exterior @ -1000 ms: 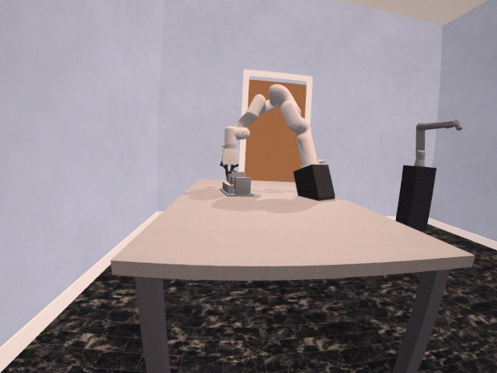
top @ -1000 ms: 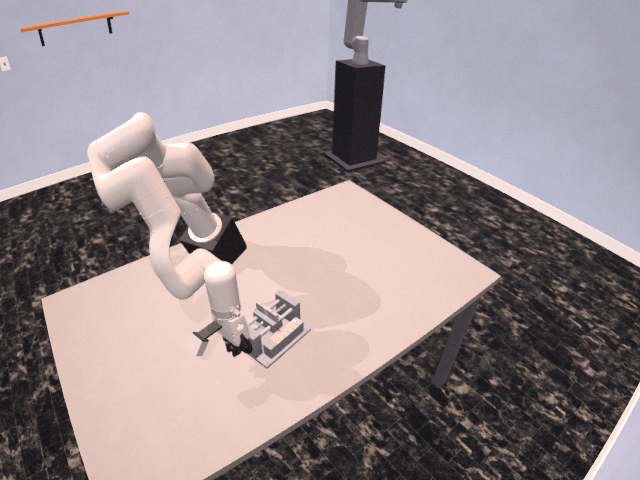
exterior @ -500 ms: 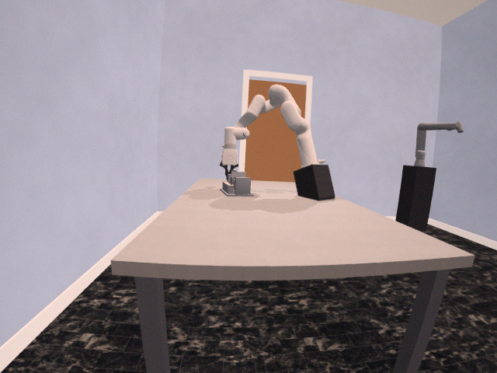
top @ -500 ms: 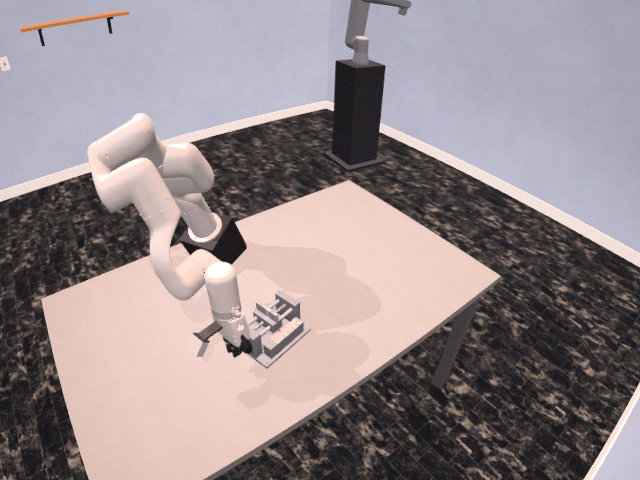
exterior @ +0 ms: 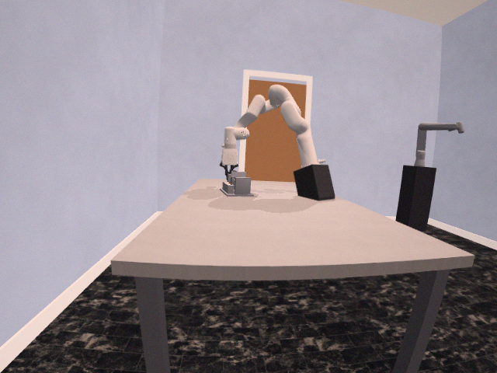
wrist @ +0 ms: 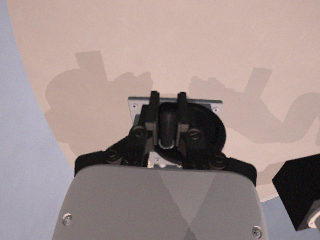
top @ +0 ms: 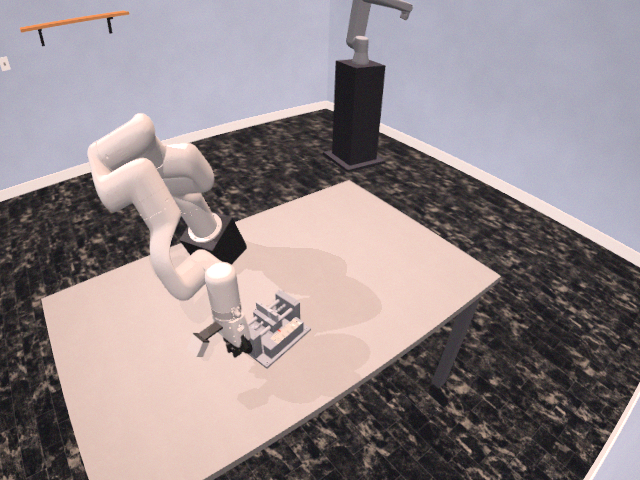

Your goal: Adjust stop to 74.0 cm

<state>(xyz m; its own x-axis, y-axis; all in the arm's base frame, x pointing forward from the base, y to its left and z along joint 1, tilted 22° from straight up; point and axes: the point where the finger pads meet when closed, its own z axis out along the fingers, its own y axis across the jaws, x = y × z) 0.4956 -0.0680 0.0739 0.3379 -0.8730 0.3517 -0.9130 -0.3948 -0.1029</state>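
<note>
Item: stop fixture, grey, on a flat base plate, standing on the pale bench just left of and below centre in the top view; twin rails ran along its upper part and a strip with red marking lay along its lower right edge, the reading too small to tell. Handwheel: dark, round, at the fixture's lower left end, seen at centre of the wrist view with a knob projecting from it. End effector: black, closed down narrow on the handwheel's knob, one finger on each side of it, pointing downward at the fixture's end. Arm: white, folded in the left half of the top view, rising from a black base block at the bench's far left edge. In the exterior view the fixture stood at the far end of the bench, left of centre, the end effector directly above its left part. Surroundings: black pedestal carrying a grey arm, upper centre of the top view; orange shelf, upper left; orange door behind the arm in the exterior view.
</note>
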